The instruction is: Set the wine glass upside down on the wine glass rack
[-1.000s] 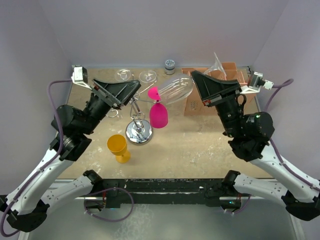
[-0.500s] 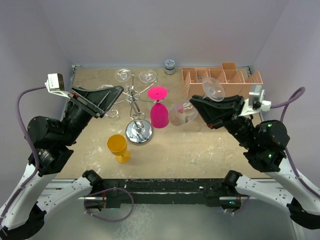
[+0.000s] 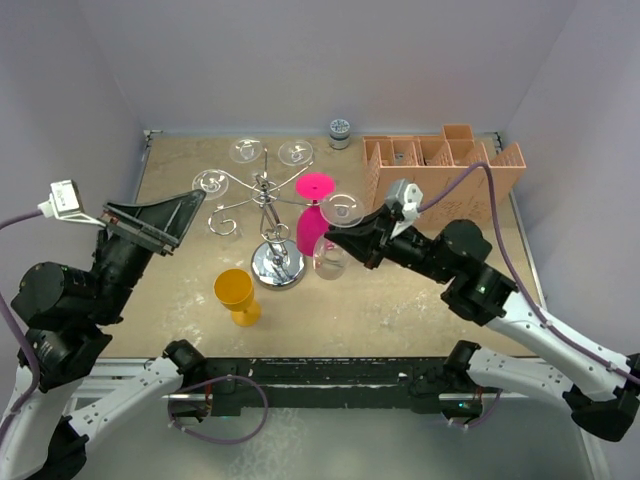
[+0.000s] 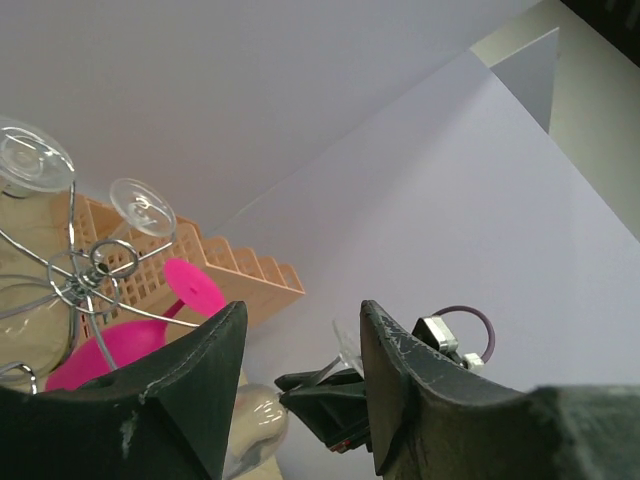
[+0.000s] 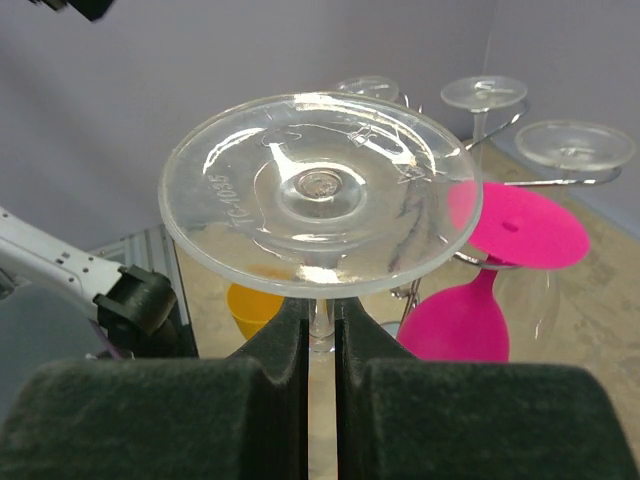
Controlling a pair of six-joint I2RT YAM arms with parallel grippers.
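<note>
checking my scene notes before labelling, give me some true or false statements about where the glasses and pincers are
1. The right pincer is shut on the stem of the clear wine glass, foot up. True.
2. The left pincer holds the yellow goblet. False: it is open and empty; the goblet stands on the table.
3. A pink wine glass hangs upside down on the wine glass rack. True.
4. The clear wine glass sits inside the orange-pink slotted box. False: it is held beside the pink wine glass, in front of the box.

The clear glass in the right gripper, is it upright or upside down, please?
Upside down: the glass has its round foot on top, stem pinched in the right gripper.
</note>
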